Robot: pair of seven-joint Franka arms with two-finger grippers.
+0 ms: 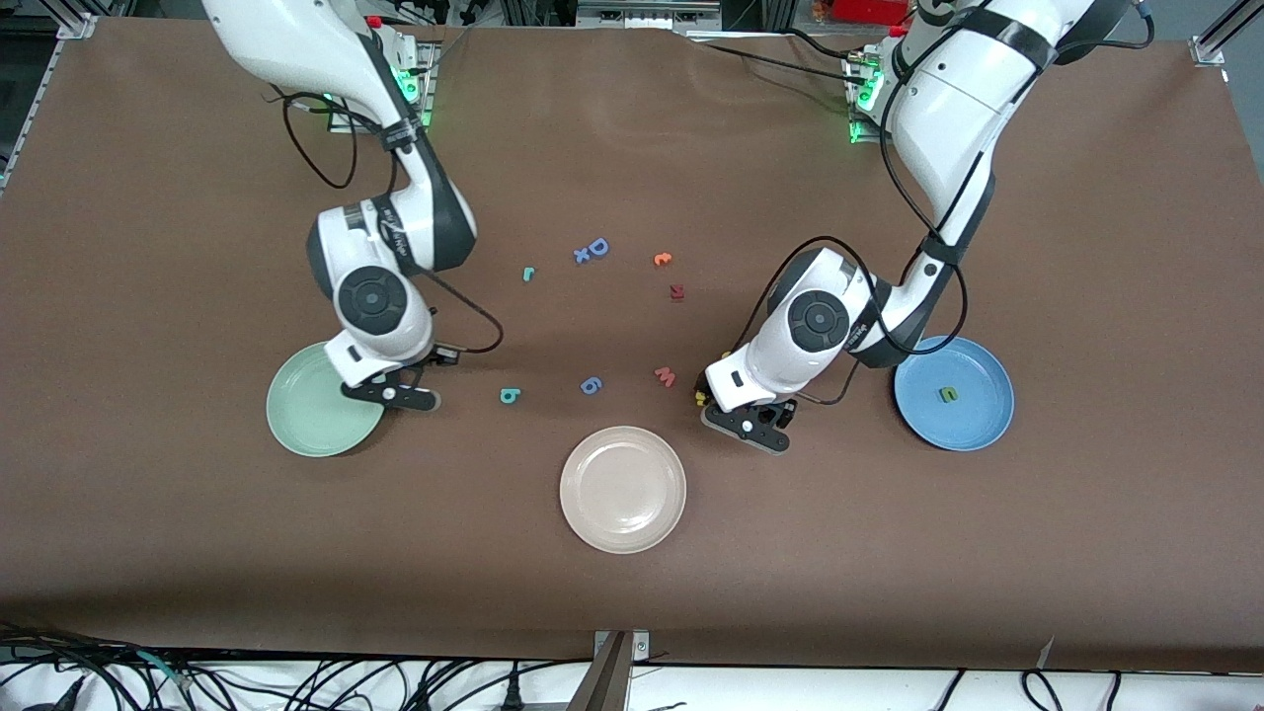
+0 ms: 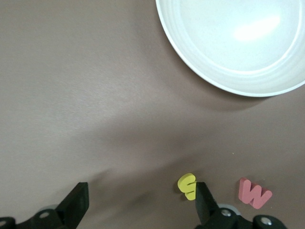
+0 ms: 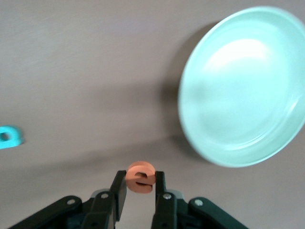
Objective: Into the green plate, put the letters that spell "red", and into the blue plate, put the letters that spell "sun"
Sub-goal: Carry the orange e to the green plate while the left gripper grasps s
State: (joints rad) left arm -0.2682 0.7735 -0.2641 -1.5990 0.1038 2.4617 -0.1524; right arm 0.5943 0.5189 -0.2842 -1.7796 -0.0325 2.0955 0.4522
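Toward the right arm's end of the table, nearer the front edge than most of the letters: green plate [image 1: 316, 410], flat on the brown cloth.

Hanging over the cloth at that plate's rim: right gripper [image 3: 139, 183], clenched on the orange e [image 3: 139, 177], the letter pinched upright between both pads, off the table and not in the plate.

Next along, lying on the cloth: teal d [image 1: 510, 396], near the green plate but apart from it. Farther from the front camera: teal r [image 1: 528, 274], then a large blue D [image 1: 595, 249].

In the middle of the table: blue 6 [image 1: 590, 385]; nearer the front edge, a cream-white plate [image 1: 622, 489]. Farther back: orange c-like letter [image 1: 663, 259] and a dark red letter [image 1: 677, 291]. Beside the 6: pink w [image 1: 666, 376].

Low over the cloth between the w and the blue plate: left gripper [image 2: 140, 202], released, jaws spread wide, gripping nothing. Just inside one finger [image 2: 205, 202], touching or nearly so: yellow s [image 2: 187, 186], flat on the table.

Toward the left arm's end: blue plate [image 1: 953, 393], with the olive-green n [image 1: 948, 394] lying in it near the middle.
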